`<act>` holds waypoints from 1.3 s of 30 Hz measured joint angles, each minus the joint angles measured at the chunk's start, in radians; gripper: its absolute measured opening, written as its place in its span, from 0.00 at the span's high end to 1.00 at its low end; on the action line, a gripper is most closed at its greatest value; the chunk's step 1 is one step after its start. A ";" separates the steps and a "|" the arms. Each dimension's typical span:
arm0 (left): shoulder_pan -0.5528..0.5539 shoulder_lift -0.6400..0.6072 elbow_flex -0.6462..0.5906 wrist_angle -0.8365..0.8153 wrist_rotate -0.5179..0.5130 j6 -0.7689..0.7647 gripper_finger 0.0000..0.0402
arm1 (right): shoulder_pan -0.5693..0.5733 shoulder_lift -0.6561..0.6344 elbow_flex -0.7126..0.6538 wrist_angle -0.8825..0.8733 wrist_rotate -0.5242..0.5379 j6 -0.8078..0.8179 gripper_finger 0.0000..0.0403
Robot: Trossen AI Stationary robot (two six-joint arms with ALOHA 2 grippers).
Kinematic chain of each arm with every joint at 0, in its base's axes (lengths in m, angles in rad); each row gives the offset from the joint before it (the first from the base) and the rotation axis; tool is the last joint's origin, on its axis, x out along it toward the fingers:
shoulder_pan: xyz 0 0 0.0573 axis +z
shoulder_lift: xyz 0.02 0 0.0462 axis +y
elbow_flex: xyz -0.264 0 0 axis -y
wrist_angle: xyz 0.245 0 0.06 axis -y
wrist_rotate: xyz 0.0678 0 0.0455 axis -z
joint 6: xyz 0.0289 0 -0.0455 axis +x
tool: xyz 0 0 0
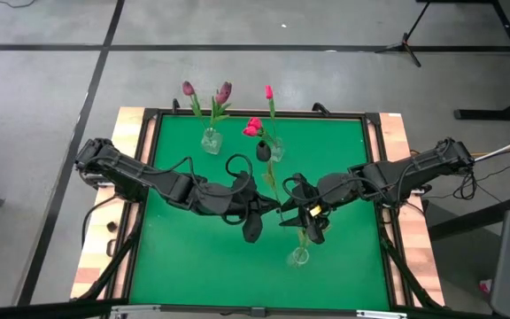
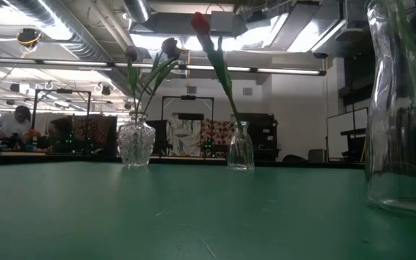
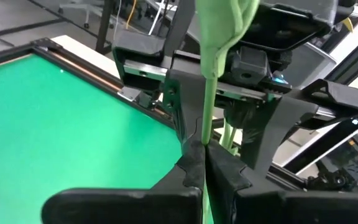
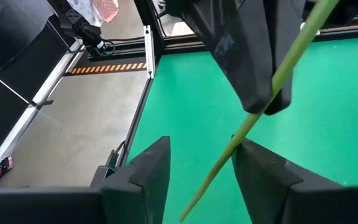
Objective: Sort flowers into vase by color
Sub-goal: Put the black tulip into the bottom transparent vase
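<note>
A near-black flower (image 1: 263,151) with a long green stem is held in the air over the middle of the green table. My left gripper (image 1: 275,206) is shut on that stem; it also shows in the left wrist view (image 3: 204,149). My right gripper (image 1: 289,213) faces it from the right, open, its fingers on either side of the stem (image 4: 247,127). Whether they touch it, I cannot tell. Two purple flowers (image 1: 225,90) stand in the far left vase (image 1: 211,140). Pink flowers (image 1: 253,127) stand in the far middle vase (image 1: 275,151). My left gripper pinches the green stem (image 3: 205,127) between its two fingertips, at their free ends. The fingers come from the table's left and lie across the stem. The flower is lifted clear of the table, its dark head leaning toward the far edge.
A third glass vase (image 1: 299,257) with green stems in it stands near the front edge, just in front of my right gripper; it fills the right side of the low view (image 2: 403,108). A raised dark frame (image 1: 379,177) borders the green mat.
</note>
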 joint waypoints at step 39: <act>-0.311 0.163 0.000 0.377 -0.476 0.142 1.00 | -0.138 -0.656 0.002 -0.226 0.242 -0.066 0.48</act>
